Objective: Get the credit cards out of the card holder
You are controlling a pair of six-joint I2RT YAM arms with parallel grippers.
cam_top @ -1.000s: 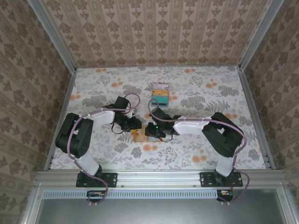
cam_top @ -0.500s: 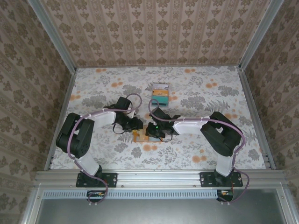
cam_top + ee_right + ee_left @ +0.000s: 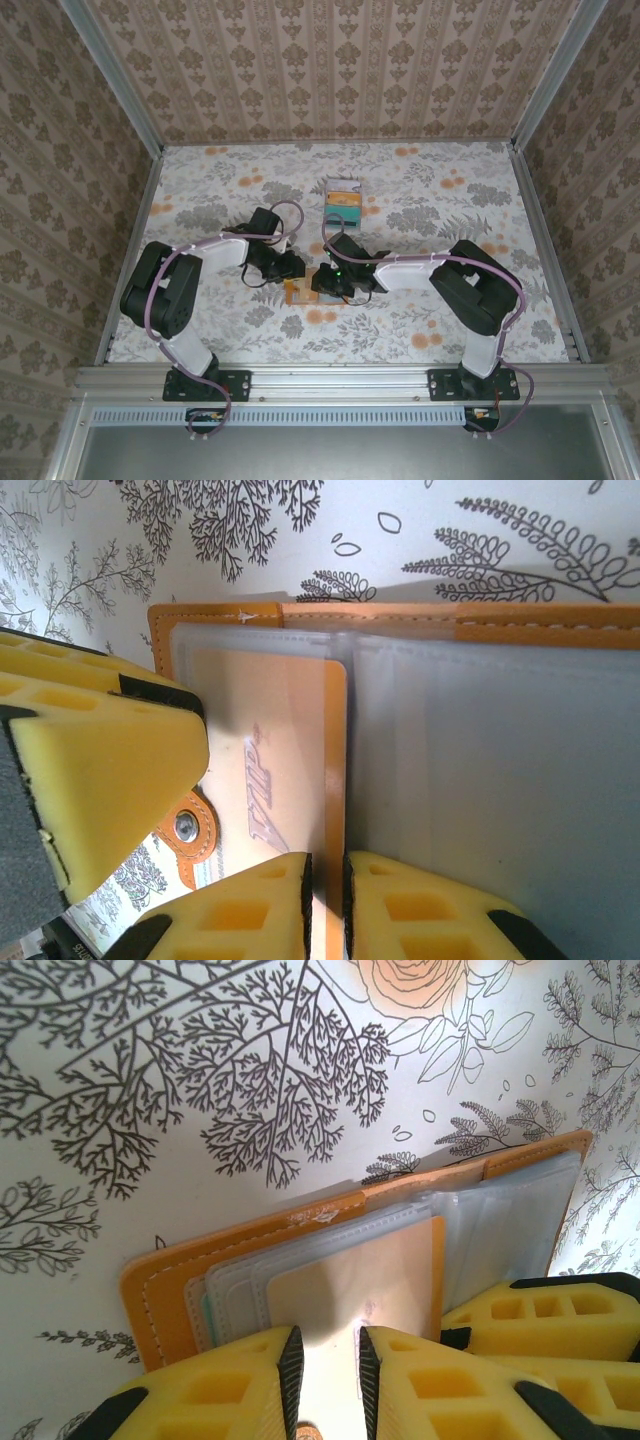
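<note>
Reads "VIP" in slanted pale letters on the orange-edged card (image 3: 270, 730) inside the card holder (image 3: 420, 614); nothing else legible.

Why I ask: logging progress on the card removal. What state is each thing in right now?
card holder: open, flat on the table.
VIP card: in the holder's sleeve.
removed cards: out, stacked farther back on the table.
left hand: slightly open over the VIP card.
right hand: slightly open at the VIP card's edge.
</note>
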